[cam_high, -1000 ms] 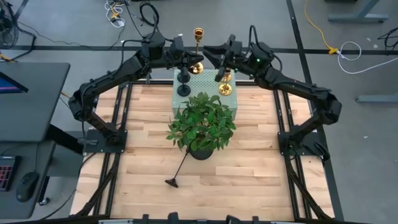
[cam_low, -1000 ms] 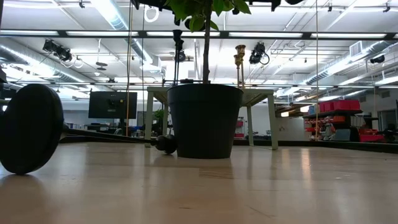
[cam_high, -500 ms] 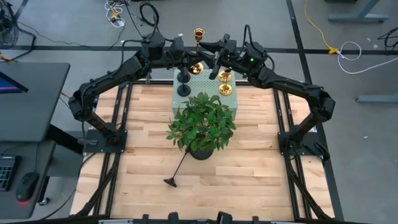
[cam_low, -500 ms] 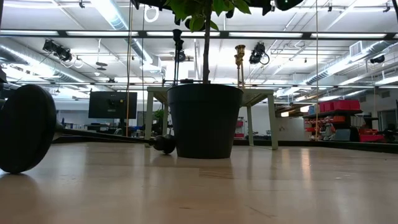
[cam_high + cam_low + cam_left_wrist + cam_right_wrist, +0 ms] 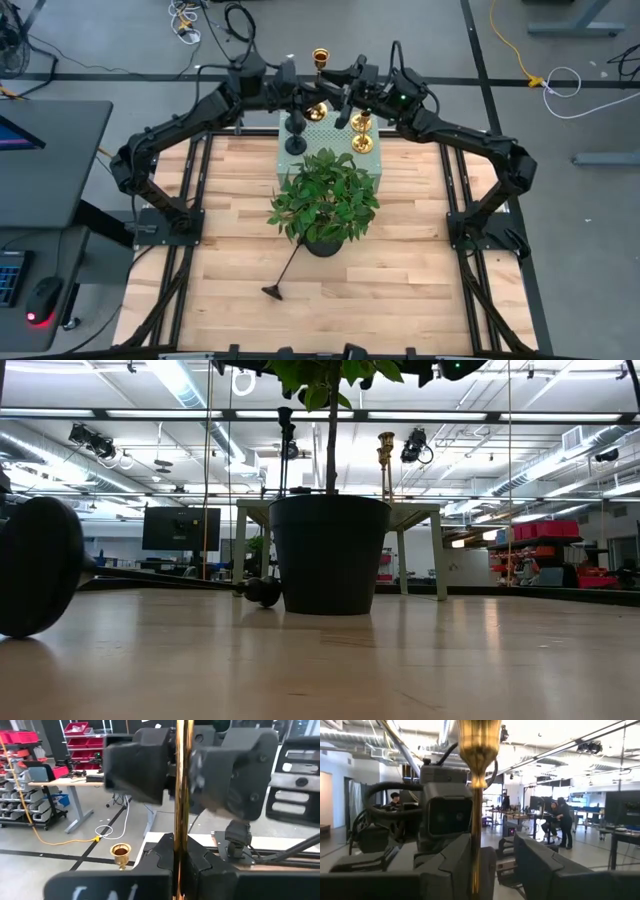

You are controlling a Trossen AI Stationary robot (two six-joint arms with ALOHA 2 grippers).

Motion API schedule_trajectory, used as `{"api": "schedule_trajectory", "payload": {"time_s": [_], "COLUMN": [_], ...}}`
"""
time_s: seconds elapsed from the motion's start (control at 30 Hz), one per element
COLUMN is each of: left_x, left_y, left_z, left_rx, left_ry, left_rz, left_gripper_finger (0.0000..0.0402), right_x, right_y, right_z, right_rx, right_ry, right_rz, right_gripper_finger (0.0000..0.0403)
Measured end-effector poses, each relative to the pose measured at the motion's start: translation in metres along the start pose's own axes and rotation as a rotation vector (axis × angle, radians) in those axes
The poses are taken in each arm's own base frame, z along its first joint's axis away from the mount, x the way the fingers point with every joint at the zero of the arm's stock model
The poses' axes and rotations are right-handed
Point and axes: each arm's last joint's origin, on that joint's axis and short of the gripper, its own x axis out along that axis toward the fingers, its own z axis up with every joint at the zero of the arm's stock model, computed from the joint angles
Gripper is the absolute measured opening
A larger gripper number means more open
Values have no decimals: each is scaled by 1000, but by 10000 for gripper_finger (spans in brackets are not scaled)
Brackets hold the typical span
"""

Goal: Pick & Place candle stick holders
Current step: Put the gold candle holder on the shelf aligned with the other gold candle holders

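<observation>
High view, from overhead: six candle stick holders in all, three gold and three black.

- Tall shiny gold metal candlestick (image 5: 320,60), upright over the far left part of the box, stem clamped in the left gripper (image 5: 303,96), fingers closed tight on it as seen in the left wrist view.
- Two shorter shiny gold candlesticks (image 5: 362,134), standing on the far right part of the box.
- Two matte black candlesticks (image 5: 296,132), standing on the left part of the box.
- Third matte black candlestick (image 5: 283,274), lying on its side on the table, near the front, left of centre, round base toward the near edge.

Right gripper (image 5: 345,106) at the same tall gold stem, just right of the left gripper; fingers standing apart on either side of the stem, with a clear gap on one side in the right wrist view, so not gripping.

One pale green perforated box (image 5: 332,158), at the far middle of the table, holding four standing candlesticks on top.

One leafy green potted plant (image 5: 325,195) in a black pot (image 5: 330,555), just nearer than the box, at the table's centre.

Light wooden plank table (image 5: 410,280) on a black frame. Grey floor around, with loose cables. Dark desk (image 5: 50,160) to the left. Open workshop beyond, with bright ceiling lights, shelving and people (image 5: 560,822) standing far off.
</observation>
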Motion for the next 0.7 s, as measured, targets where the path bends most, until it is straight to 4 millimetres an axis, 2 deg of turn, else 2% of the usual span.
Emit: {"api": "schedule_trajectory", "payload": {"time_s": [0.27,0.4,0.5,0.7], "left_x": [4,4,4,4], "left_y": [-9,-10,-10,-10], "left_z": [2,2,2,2], "left_rx": [11,13,14,18], "left_ry": [-17,-20,-19,-19], "left_rz": [-28,-32,-31,-28], "left_gripper_finger": [9,9,9,9], "right_x": [2,2,2,2], "right_y": [3,6,6,7], "right_z": [-1,0,0,0], "right_rx": [1,-1,0,0], "right_ry": [-8,-20,-20,-19], "right_rz": [10,16,23,50], "right_gripper_finger": [148,133,103,15]}}
